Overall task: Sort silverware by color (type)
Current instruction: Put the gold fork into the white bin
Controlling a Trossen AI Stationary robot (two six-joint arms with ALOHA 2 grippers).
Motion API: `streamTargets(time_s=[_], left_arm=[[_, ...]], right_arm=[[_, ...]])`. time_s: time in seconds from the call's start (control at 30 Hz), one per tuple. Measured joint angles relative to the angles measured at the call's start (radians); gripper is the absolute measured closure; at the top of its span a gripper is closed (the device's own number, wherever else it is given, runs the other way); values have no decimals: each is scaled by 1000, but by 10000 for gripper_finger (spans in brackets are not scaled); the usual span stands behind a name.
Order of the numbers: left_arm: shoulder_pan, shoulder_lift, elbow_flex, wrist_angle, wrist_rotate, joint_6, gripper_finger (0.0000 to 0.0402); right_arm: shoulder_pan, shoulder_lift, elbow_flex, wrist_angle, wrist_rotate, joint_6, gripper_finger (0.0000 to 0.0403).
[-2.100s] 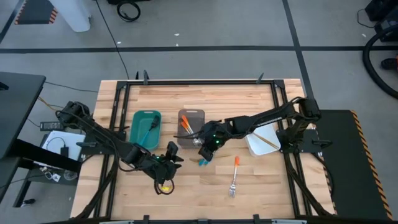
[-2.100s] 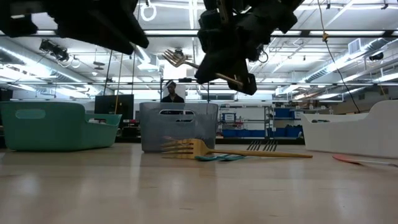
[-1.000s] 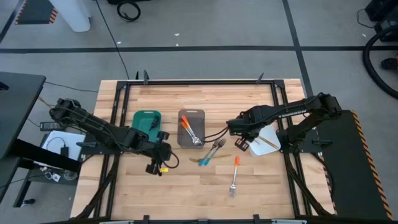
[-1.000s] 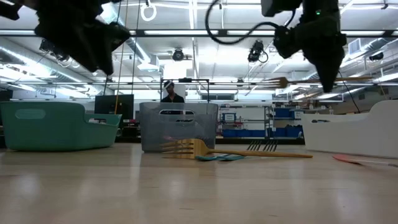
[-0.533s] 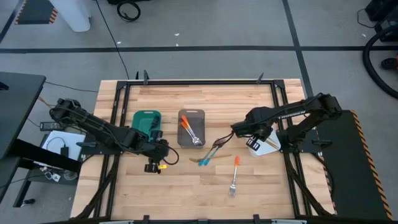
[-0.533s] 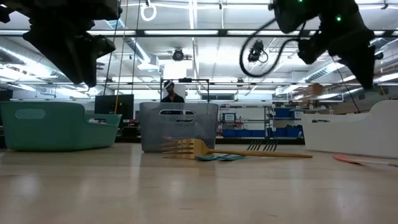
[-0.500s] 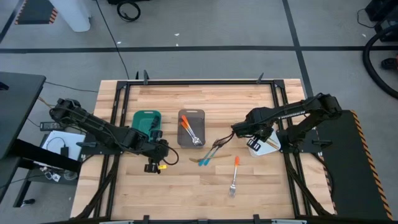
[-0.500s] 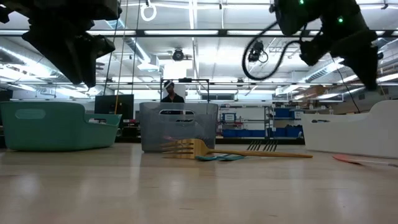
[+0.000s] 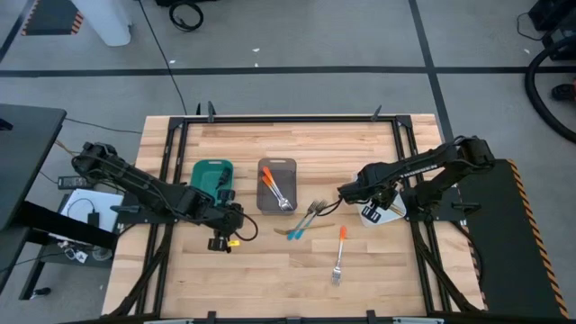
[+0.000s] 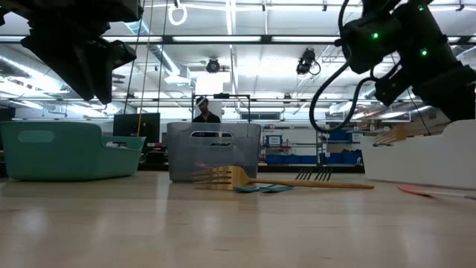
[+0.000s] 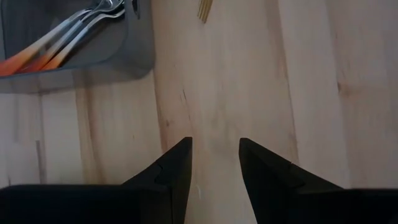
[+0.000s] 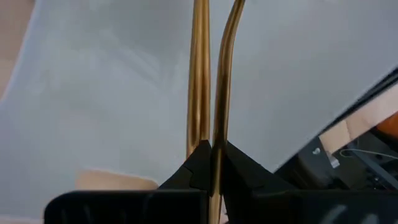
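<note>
— Right gripper [image 12: 210,163]: what's it doing?
— Pinching a gold fork [image 12: 221,81] by the handle, fingers clamped tight, hanging over the white tray [image 12: 112,93]. A 2nd gold utensil [image 12: 199,74] is lying in the tray just beside it.
— And out from there?
— At 9 o'clock of the tray, forks [image 9: 315,211] and a blue-handled piece [image 9: 295,233] are lying on the table [image 9: 297,144]; an orange fork [image 9: 340,250] is sitting at 7 o'clock.
— Grey tray [image 9: 276,167]?
— Holding orange-handled pcs [image 9: 270,183]. Teal tray [image 9: 209,171] is sitting at its 9 o'clock.
— Left gripper [image 11: 214,155]?
— Hanging w/ fingers apart, gripping nothing, over bare wood at 7 o'clock of the grey tray.
</note>
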Motion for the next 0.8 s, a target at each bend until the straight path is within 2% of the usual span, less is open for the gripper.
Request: streamTargets(time_s=[0.4,0.8], left_arm=[[0,0,0,0,0,-4,260],[0,0,0,1,0,-8,260]], right_arm=[[-23,0,-20,78,11,-8,374],[-23,0,-19,77,5,-1,347]])
